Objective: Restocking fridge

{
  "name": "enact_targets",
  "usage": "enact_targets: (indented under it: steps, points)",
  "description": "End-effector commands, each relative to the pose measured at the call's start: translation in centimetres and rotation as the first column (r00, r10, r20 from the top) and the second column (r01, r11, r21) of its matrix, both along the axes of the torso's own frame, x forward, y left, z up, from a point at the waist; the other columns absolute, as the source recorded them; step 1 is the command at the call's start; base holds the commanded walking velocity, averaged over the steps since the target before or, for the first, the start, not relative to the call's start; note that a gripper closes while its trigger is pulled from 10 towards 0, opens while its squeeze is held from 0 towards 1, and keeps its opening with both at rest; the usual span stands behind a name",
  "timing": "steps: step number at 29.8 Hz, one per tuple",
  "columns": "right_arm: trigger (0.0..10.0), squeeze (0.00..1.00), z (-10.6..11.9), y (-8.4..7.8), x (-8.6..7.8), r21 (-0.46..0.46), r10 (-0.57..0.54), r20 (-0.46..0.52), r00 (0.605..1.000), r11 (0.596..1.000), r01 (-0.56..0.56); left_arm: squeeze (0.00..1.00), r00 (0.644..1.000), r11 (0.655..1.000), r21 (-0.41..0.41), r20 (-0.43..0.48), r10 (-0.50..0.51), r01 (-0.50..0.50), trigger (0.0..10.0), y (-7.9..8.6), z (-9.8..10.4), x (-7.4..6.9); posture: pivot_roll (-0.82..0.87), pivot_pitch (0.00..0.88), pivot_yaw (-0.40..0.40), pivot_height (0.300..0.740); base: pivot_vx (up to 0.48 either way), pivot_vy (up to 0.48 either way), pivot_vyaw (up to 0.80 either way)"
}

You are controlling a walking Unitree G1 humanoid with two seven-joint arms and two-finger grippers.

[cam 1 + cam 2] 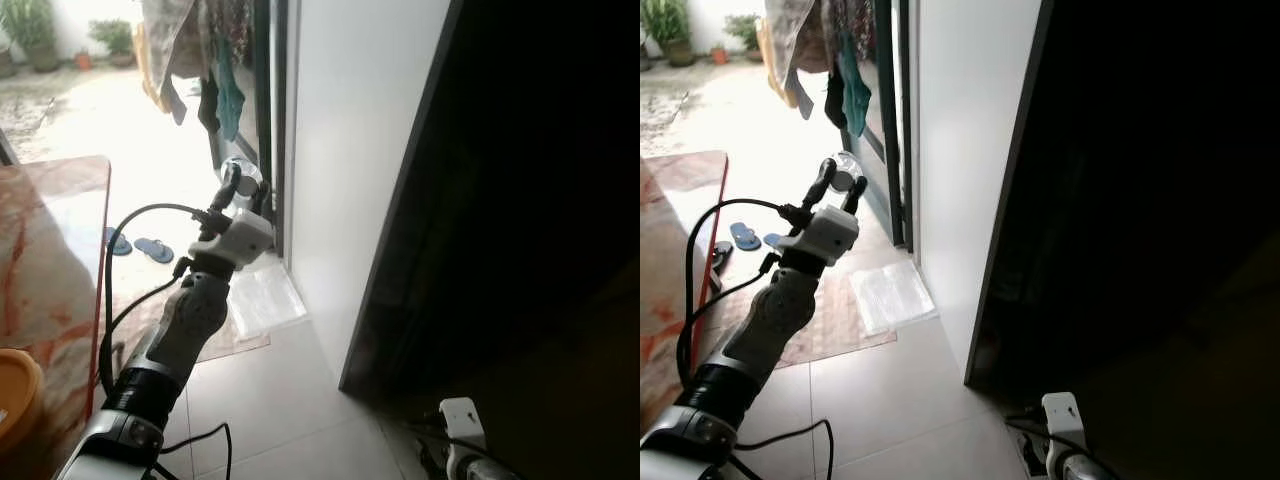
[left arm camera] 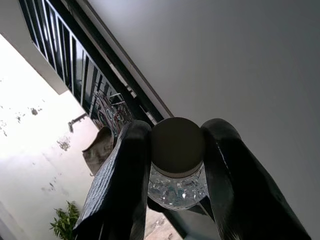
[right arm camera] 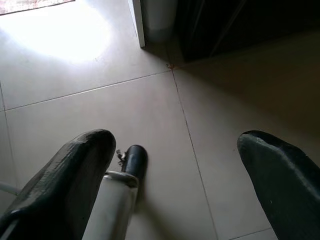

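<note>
While your left hand (image 1: 238, 187) pinches the bottle (image 2: 178, 170) by its cap at eleven o'clock, expect slippery, crushable plastic; right hand (image 3: 175, 185) hangs open.

Left arm is reaching forward, raised, its gripper (image 2: 175, 165) clamping a bottle cap; right gripper (image 3: 175, 185) is hanging low, fingers spread, apparently idle.

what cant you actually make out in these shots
- Bottle: the left wrist view gives its cap and neck between the left gripper fingers; the body lies behind them.
- Dark panel: black in the eye views, no detail readable.
- Right gripper: jaws apart over floor tiles; its arm is cut off at the frame's bottom edge.
</note>
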State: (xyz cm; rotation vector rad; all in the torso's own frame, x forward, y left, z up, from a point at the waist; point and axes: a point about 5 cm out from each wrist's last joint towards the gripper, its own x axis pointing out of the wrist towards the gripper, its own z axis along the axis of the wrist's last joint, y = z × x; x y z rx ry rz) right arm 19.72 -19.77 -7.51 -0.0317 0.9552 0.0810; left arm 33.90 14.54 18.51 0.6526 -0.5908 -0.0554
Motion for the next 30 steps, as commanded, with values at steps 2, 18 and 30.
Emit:
enact_targets:
  steps: [2,18,30]
  points:
    - [10.0,0.00,0.0,-0.5,-0.1,-0.014,-0.007,-0.003,1.000,1.000,0.007,0.00,1.000,1.000,-0.030,-0.024,-0.010,0.009,10.0,-0.4,-0.3,0.1,-0.04,0.001,-0.021,0.740,0.000,0.000,-0.80]
    - [10.0,0.00,0.1,-0.5,0.0,-0.017,-0.003,-0.005,1.000,1.000,0.003,0.00,0.784,0.968,-0.130,-0.614,0.092,-0.216,10.0,3.1,-10.8,0.2,-0.04,0.003,-0.023,0.740,0.000,0.000,-0.80]
    - [10.0,0.00,0.1,-0.5,0.0,-0.021,0.001,-0.006,1.000,1.000,-0.001,0.00,0.419,0.940,0.021,-0.892,0.171,-0.339,10.0,5.4,-19.0,-4.8,-0.04,0.004,-0.024,0.740,0.000,0.000,-0.80]
